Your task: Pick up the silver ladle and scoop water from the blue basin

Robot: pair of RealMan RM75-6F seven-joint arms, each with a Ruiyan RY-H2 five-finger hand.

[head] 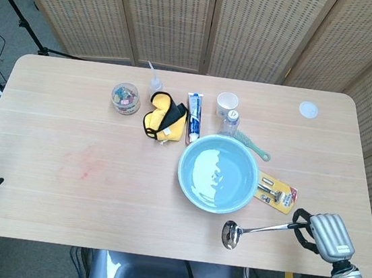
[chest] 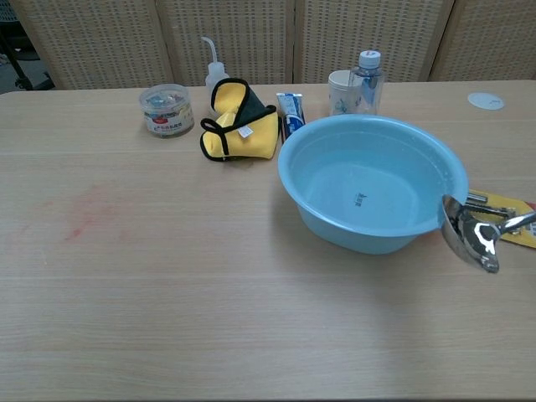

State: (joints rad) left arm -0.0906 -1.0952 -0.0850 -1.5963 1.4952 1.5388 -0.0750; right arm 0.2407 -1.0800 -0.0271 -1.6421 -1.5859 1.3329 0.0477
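So the pickup is done, as I read it: my right hand has the ladle by the far end of its handle, and in the chest view the bowl of the ladle hangs in the air just off the basin, at about 4 o'clock from its centre. In the head view the ladle's bowl sits at 6 o'clock of the basin, just outside the rim, with the handle running out toward 3 o'clock to my hand near the table's front right corner.

What is left, I judge, is the scooping itself: carry the bowl over the rim, dip it and lift it out with water. The ladle looks empty for now.

The fingers are curled in around the handle end, dark tips wrapped under it; how tightly they press I cannot tell from above, since the back of the hand covers them.

My left hand appears only at the left edge of the head view.
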